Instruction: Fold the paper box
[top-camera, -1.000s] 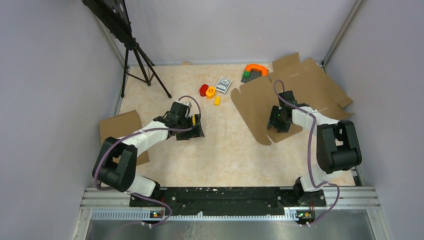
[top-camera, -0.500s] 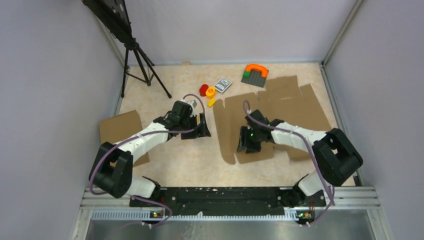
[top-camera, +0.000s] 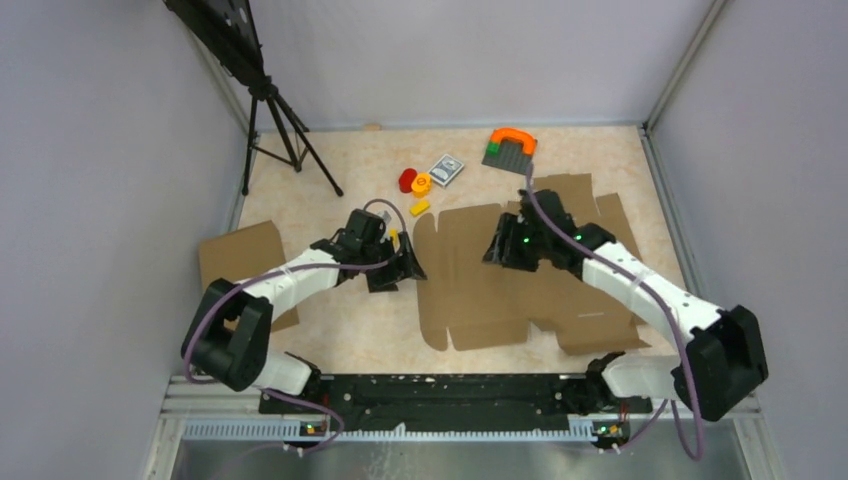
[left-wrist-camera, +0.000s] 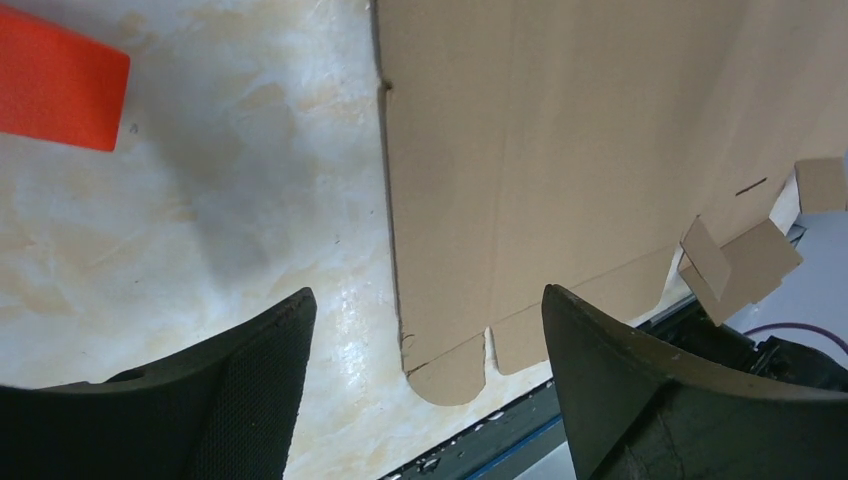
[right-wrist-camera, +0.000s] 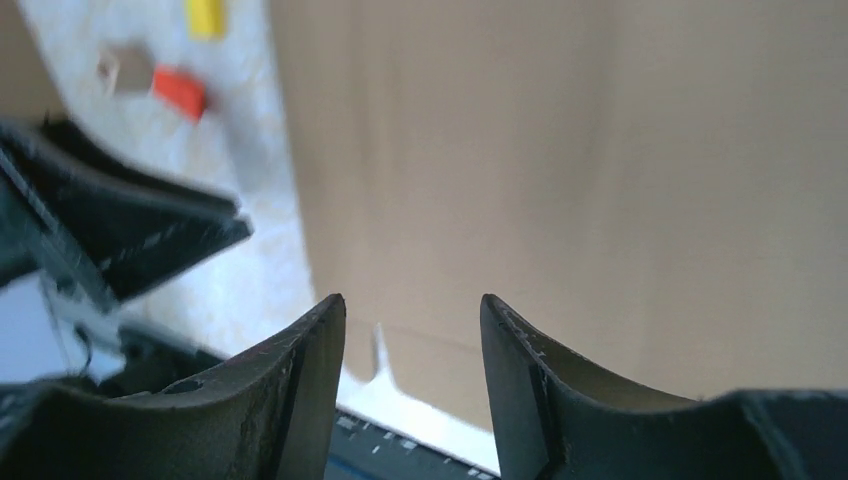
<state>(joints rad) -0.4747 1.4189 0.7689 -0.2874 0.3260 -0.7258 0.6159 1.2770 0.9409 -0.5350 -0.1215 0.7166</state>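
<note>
Left pincer (top-camera: 400, 272) wide open, right pincer (top-camera: 500, 250) half open, both empty; the paper box (top-camera: 500, 300) should be lifted slowly by its left flap

Your top view is bright and even: diffuse overhead light, only soft shadows around the paper box (top-camera: 480, 290). Left wrist view is sharp, with a faint grey shadow on the table (left-wrist-camera: 200, 200) just left of the box edge. Right wrist view is smeared; the box surface and everything left of it looks soft.

Right tool (right-wrist-camera: 412, 305), half-spread, over the flat brown paper box (right-wrist-camera: 560, 180); yellow block (right-wrist-camera: 205, 17) at upper left
</note>
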